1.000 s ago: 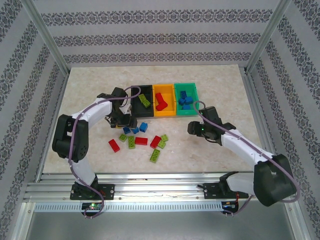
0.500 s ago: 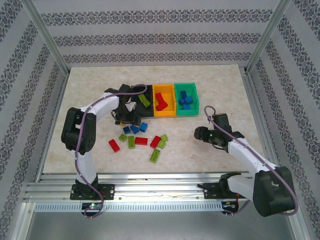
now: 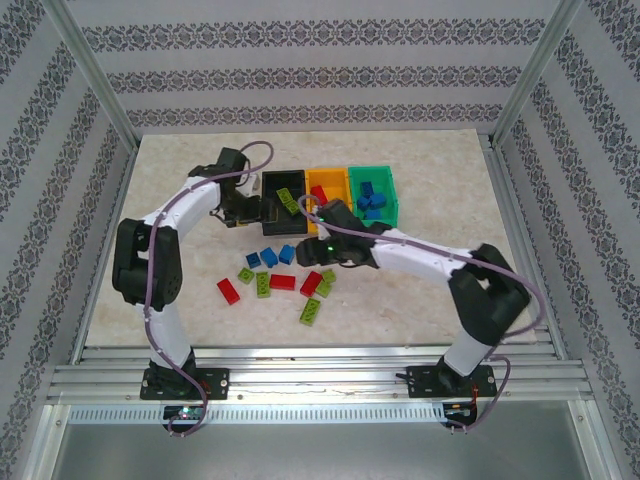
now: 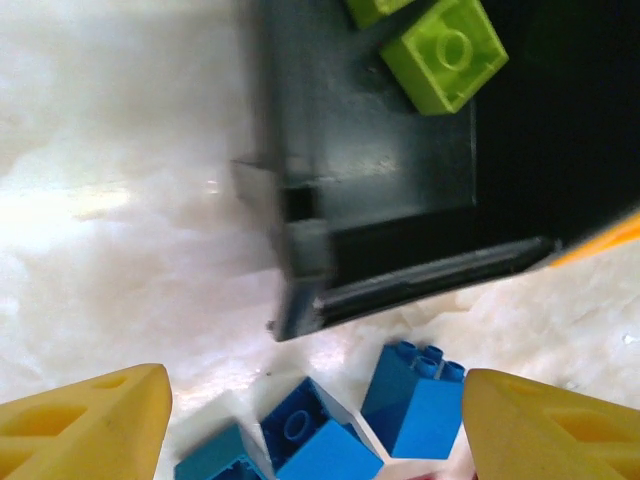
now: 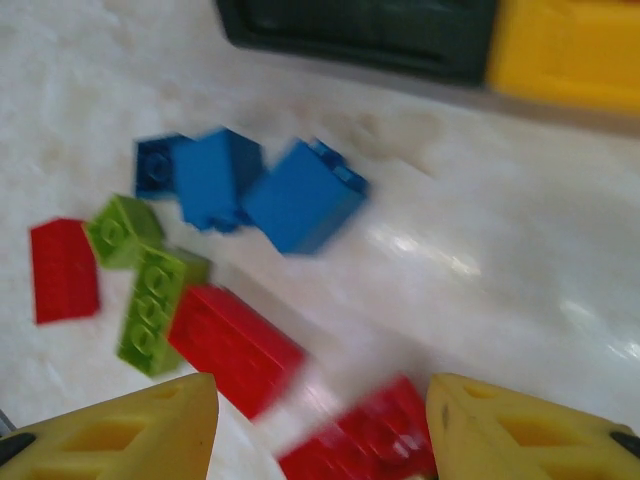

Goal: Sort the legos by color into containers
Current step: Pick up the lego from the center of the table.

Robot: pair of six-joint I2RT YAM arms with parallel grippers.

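Both arms bend in toward the bins, and both pairs of jaws stand apart and hold nothing.
Your left gripper [image 4: 315, 388] hangs over the near corner of the black bin [image 3: 284, 174]. The right gripper [image 5: 320, 385] is stretched low above the loose legos [image 3: 283, 282], at 6 o'clock from the bins. Lime bricks [image 4: 446, 55] lie in the black bin, blue bricks [image 3: 372, 203] in the green bin [image 3: 372, 169].

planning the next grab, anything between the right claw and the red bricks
Nothing visible does. The right claw is open, and two red bricks lie in plain view between its fingers with no other brick over them. The blue bricks sit further on, toward the black bin.
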